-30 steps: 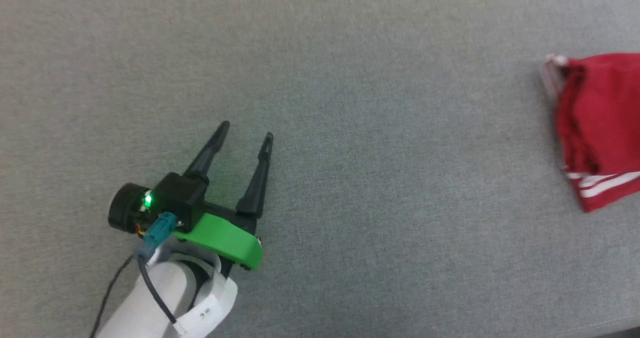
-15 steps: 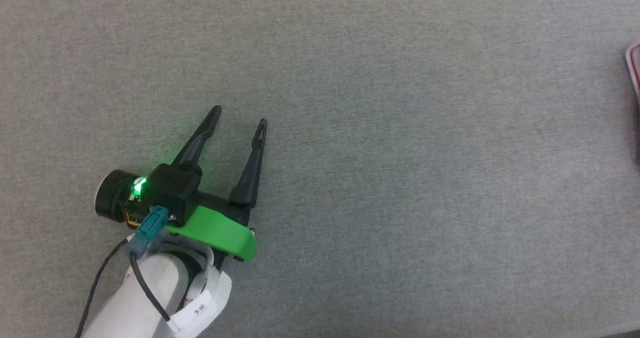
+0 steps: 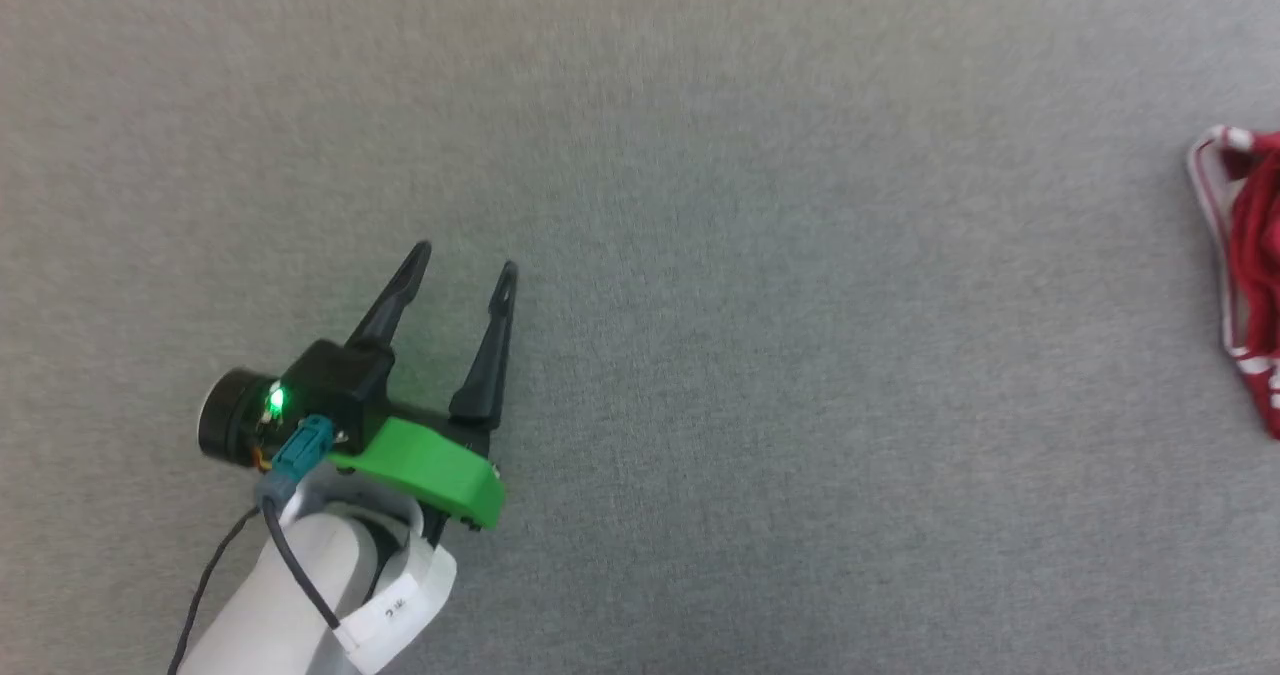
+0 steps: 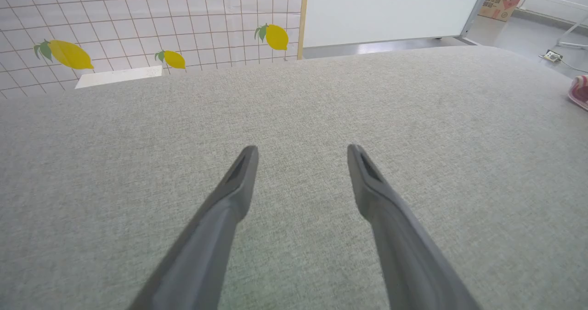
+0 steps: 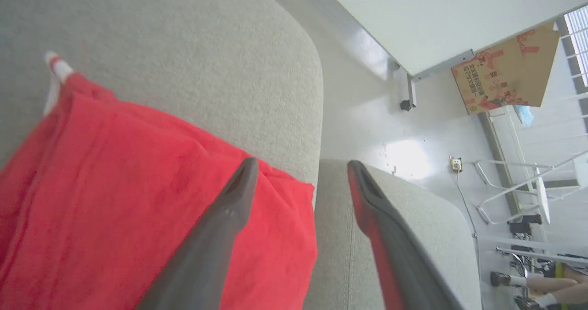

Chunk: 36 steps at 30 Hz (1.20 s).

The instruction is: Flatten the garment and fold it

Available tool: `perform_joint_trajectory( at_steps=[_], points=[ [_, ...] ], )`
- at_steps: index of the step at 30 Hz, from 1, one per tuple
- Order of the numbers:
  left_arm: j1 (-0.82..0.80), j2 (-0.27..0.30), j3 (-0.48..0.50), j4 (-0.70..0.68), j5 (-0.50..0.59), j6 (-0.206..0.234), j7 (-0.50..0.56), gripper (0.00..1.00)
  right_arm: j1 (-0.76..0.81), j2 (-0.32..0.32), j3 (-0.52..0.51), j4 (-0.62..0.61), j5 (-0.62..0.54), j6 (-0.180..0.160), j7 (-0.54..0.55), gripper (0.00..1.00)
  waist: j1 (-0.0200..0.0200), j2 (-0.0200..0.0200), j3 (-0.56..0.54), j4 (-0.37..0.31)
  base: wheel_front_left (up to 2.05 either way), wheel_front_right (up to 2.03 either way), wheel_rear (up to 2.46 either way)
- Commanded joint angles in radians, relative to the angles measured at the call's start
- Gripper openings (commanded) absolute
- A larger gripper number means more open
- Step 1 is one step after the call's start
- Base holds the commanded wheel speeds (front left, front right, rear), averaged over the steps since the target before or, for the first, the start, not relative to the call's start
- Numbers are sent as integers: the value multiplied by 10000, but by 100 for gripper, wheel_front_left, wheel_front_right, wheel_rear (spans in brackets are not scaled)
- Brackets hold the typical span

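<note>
1. Grey upholstered surface (image 3: 800, 355): it is spreading across the whole head view. In the right wrist view it is showing as two rounded cushions (image 5: 275, 71) meeting at a seam.

2. Tiled wall (image 4: 138, 20), printed with yellow lemons: it is standing beyond the far edge of the surface in the left wrist view, with a white panel (image 4: 386, 7) standing beside it.

3. Garment (image 3: 1258, 245), red with white-and-red striped trim: it is lying bunched on the surface at the far right edge of the head view, well apart from the left gripper. In the right wrist view the garment (image 5: 115, 186) is reaching up to the cushion seam.

4. Left gripper (image 3: 465, 257), on a green mount (image 3: 430, 465) and pale forearm: it is hovering over bare fabric at lower left, its fingers standing apart and holding nothing. The left wrist view is showing the same gap (image 4: 302, 148).

5. Right gripper (image 5: 302, 162): its fingers are standing apart, one crossing over the red cloth, the other over grey cushion, nothing clamped between them.

6. Cardboard box (image 5: 500, 71): it is standing on the floor beyond the panel.

7. A person's feet (image 5: 505, 280): they are showing on the floor at lower right.
</note>
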Motion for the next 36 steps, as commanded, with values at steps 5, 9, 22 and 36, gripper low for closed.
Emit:
perform_joint_trajectory(
  at_steps=[5,9,22,36],
  points=[
    [350,119,260,352,-311,98,-152,100,-175,614,-105,-1113,1546,-17,-762,100,-1,0,-2177,296,0,0,0],
    [550,277,449,423,-479,172,-123,100,125,1083,-325,-2029,2404,-17,-1212,100,-1,0,-2836,502,0,0,0],
    [1389,671,775,401,-758,650,248,100,3242,3904,-2867,-4558,2283,-17,-1873,100,-1,0,-4005,1267,0,0,0],
    [2300,623,455,859,-446,1252,184,100,6811,7547,-4665,-6872,-182,-17,-1499,100,-1,0,-4551,1656,0,0,0]
  ],
)
